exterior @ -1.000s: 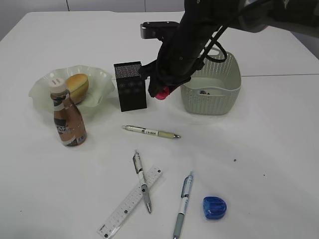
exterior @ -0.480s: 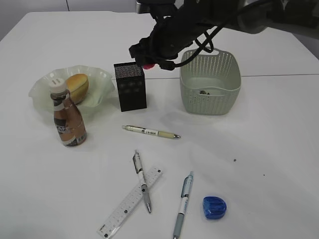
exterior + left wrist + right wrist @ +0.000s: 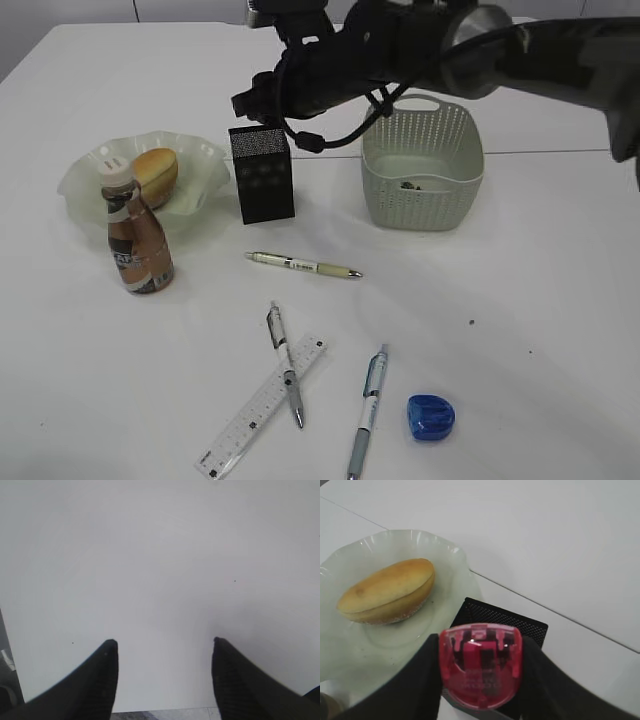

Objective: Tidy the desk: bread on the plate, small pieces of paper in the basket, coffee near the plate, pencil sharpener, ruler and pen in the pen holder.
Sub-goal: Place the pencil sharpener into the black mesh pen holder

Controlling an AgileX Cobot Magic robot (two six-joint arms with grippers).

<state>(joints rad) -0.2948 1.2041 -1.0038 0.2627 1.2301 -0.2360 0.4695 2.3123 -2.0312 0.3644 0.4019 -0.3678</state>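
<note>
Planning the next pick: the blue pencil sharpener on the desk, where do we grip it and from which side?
Judging from the exterior view, come straight down on the blue pencil sharpener and close across its narrower front-to-back width. It lies flat, low and rounded, so a side approach gives little to bite. The nearby pen lies to its left, so keep the fingers off that side.

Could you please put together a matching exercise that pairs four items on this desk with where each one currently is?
Things:
1. bread
2. red pencil sharpener
3. coffee
4. blue pencil sharpener

Places:
A. held in the right gripper above the pen holder
B. lying on the desk near the front edge
C. on the plate
D. standing on the desk just in front of the plate

Pairs: 1-C, 2-A, 3-D, 4-B
</note>
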